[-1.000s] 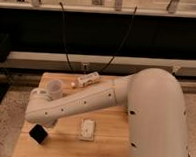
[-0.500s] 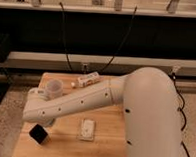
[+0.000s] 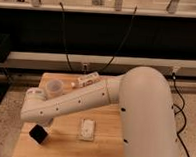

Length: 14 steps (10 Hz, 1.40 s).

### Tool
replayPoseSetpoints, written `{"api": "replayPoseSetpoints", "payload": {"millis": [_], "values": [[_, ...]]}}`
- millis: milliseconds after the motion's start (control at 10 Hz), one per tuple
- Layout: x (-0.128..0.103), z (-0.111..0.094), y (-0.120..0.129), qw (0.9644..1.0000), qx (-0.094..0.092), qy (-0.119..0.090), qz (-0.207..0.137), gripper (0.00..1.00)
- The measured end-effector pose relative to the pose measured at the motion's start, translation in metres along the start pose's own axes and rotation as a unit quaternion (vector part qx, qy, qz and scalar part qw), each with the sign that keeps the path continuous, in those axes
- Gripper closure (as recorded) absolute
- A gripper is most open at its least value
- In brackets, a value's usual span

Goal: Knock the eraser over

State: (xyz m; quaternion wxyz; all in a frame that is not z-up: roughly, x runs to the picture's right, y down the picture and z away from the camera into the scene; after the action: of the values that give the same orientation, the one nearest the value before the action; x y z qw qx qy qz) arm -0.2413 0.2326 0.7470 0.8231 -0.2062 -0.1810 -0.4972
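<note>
The eraser (image 3: 38, 134) is a small matte black block on the wooden table (image 3: 107, 143), near its front left. My white arm reaches across the table from the right, and its far end hangs right over the eraser. My gripper (image 3: 42, 123) sits just above and behind the eraser, mostly hidden by the arm's wrist. I cannot tell whether it touches the block.
A translucent cup (image 3: 54, 87) stands at the table's back left. A white box with orange marks (image 3: 88, 81) lies at the back middle. A flat white-grey pad (image 3: 88, 129) lies in the middle front. Black cables hang behind the table.
The arm has shifted slightly left and lower toward the black eraser. The eraser looks unmoved.
</note>
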Motion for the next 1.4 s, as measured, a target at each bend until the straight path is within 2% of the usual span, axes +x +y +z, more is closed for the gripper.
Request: {"api": "replayPoseSetpoints", "payload": {"millis": [1400], "values": [[-0.001, 0.013, -0.031, 0.9998, 0.005, -0.001, -0.020, 0.98]]}}
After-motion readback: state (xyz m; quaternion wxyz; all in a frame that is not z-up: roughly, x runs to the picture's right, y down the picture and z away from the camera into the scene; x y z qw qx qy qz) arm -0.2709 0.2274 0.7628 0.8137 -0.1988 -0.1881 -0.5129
